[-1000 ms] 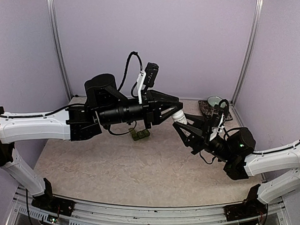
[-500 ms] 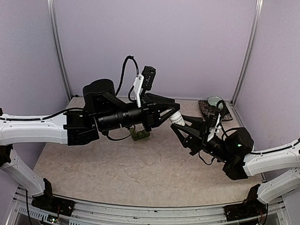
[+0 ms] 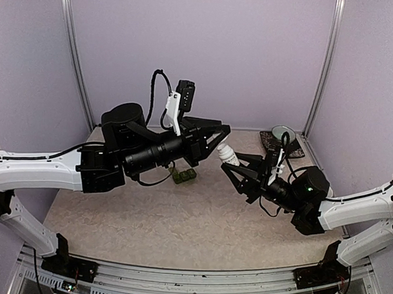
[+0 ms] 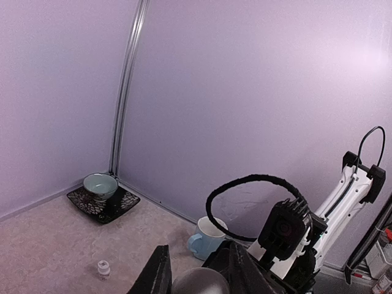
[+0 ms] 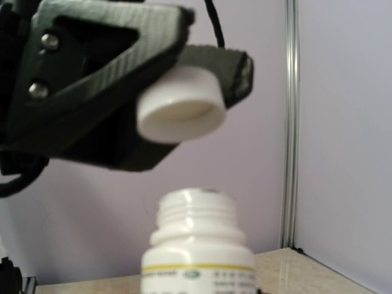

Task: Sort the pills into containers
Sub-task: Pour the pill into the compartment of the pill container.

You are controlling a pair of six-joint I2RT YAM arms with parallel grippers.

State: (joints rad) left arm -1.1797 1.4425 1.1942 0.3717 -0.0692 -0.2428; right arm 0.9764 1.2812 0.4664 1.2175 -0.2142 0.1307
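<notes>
A white pill bottle (image 3: 228, 155) is tilted up in the air, with my right gripper (image 3: 232, 163) shut on its body. In the right wrist view the bottle (image 5: 197, 245) has an open threaded neck. Just above it hangs its white cap (image 5: 179, 110), pinched in my left gripper (image 3: 217, 139), which is shut on it. A small gap separates cap and neck. In the left wrist view the cap (image 4: 199, 284) shows as a grey dome between the dark fingers. The containers (image 3: 184, 175), a dark green strip, lie on the table below the left arm. No pills show.
A green bowl (image 3: 281, 132) on a dark patterned saucer (image 3: 271, 144) stands in the back right corner. The left wrist view also shows a pale blue mug (image 4: 207, 237) by the back wall and a tiny white bottle (image 4: 103, 268) standing on the table.
My left gripper has pulled up and to the left with the cap, which now stands off the bottle's neck. The right gripper and bottle have shifted slightly left.
</notes>
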